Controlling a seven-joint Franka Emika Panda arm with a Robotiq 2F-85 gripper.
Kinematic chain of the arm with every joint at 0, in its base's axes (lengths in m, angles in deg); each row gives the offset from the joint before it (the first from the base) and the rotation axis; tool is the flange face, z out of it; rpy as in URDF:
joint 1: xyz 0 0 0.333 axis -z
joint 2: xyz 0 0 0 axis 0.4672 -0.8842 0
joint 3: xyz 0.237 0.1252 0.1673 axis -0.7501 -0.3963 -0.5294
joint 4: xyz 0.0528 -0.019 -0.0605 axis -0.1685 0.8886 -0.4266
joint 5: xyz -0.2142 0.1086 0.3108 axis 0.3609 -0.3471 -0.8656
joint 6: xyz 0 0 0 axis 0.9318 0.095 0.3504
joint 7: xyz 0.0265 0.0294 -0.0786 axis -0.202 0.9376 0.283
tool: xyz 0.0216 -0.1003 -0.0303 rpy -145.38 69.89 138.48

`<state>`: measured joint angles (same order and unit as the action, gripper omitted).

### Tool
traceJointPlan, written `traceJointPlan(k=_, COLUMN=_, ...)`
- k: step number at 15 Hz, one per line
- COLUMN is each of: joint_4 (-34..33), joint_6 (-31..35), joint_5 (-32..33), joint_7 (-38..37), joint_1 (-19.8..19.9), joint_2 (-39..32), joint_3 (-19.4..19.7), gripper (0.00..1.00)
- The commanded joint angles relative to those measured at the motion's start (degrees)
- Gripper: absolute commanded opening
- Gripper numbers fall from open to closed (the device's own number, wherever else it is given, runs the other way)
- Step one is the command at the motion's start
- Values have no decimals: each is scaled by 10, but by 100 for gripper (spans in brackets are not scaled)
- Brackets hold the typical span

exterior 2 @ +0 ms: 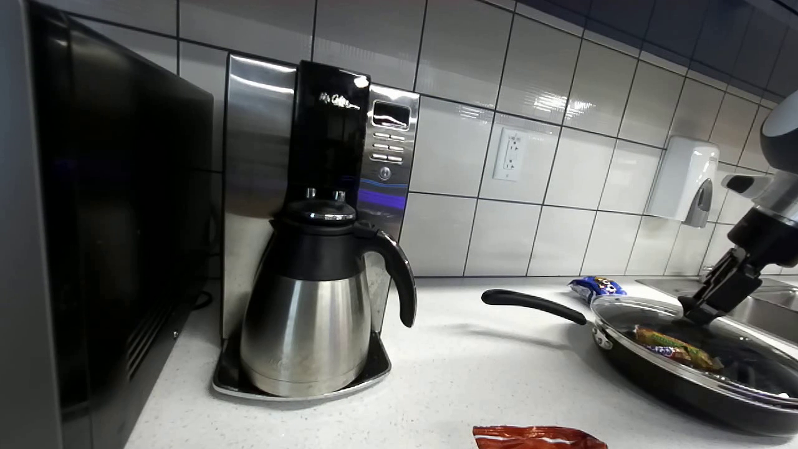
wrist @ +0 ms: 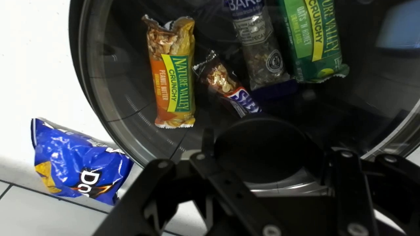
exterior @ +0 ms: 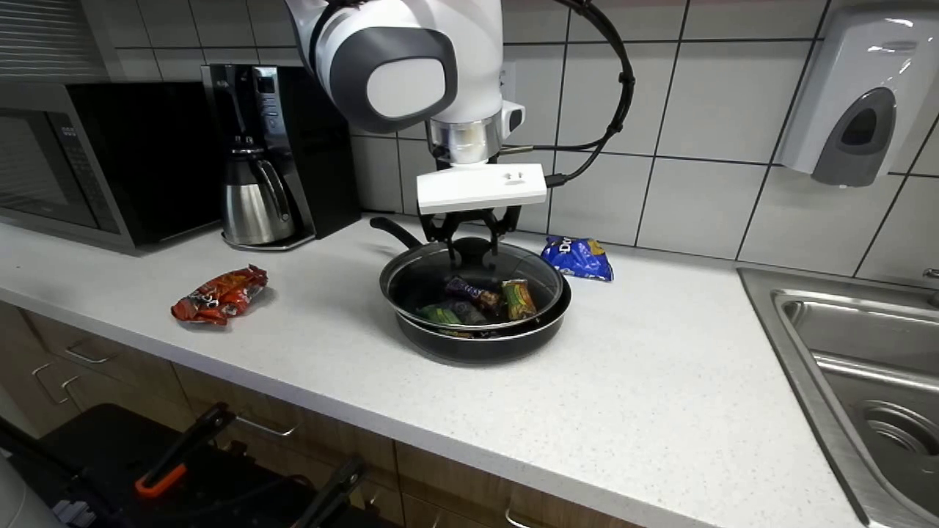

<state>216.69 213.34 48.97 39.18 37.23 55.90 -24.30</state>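
As the glass lid (exterior: 477, 276) catches streaky reflections, the gripper (exterior: 474, 254) pinches the lid's black knob (wrist: 267, 149) from both sides, edges hard to pick out, black against black! That lid sits over the frying pan (exterior: 484, 347), out of line with it; whether the rims touch, there's no telling. Under the glass, a nut bar (wrist: 228, 85) loses its name's end behind the knob, a green wrapper (wrist: 315, 39) runs off the wrist view's top edge, and an exterior view chops the red bag (exterior 2: 539, 438) short.
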Motion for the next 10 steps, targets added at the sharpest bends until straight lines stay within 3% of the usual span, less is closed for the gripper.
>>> traceJointPlan(k=1, joint_4=14, joint_6=9, joint_5=-5, joint_7=20, joint_1=5, joint_2=33, joint_3=4, gripper=39)
traceJointPlan(k=10, joint_4=13, joint_6=10, joint_5=-11, joint_7=32, joint_1=5, joint_2=29, joint_3=13, gripper=39)
